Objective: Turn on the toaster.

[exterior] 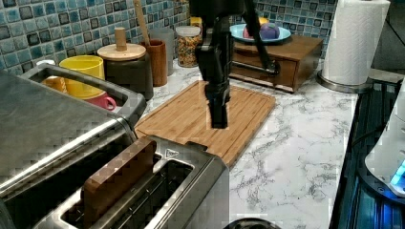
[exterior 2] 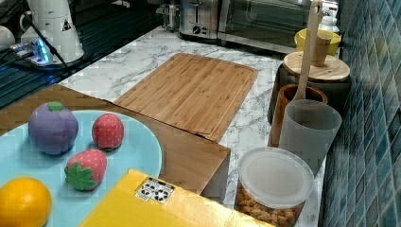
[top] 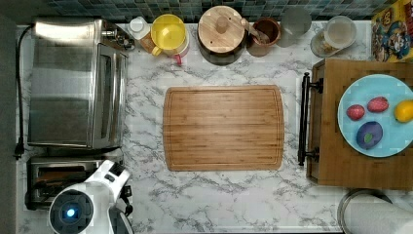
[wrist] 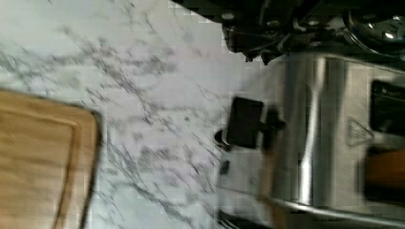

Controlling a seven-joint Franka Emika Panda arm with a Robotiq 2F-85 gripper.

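Standing at the top view's lower left, the toaster [top: 53, 178] sits just below the toaster oven [top: 73, 83], left of the cutting board [top: 224, 127]. The gripper [exterior: 218, 117] hangs above its lever [wrist: 244, 122]; the jaws are almost shut.

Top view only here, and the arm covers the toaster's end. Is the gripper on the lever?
Observer: No. In the left view the gripper hangs above the toaster, with a gap between them.
Operator: Anything in the slots?
Observer: In the left view, a brown slab stands in one slot and sticks up past the top.
Operator: Lever clear?
Observer: In the wrist view the black lever juts from the end face, with nothing touching it.
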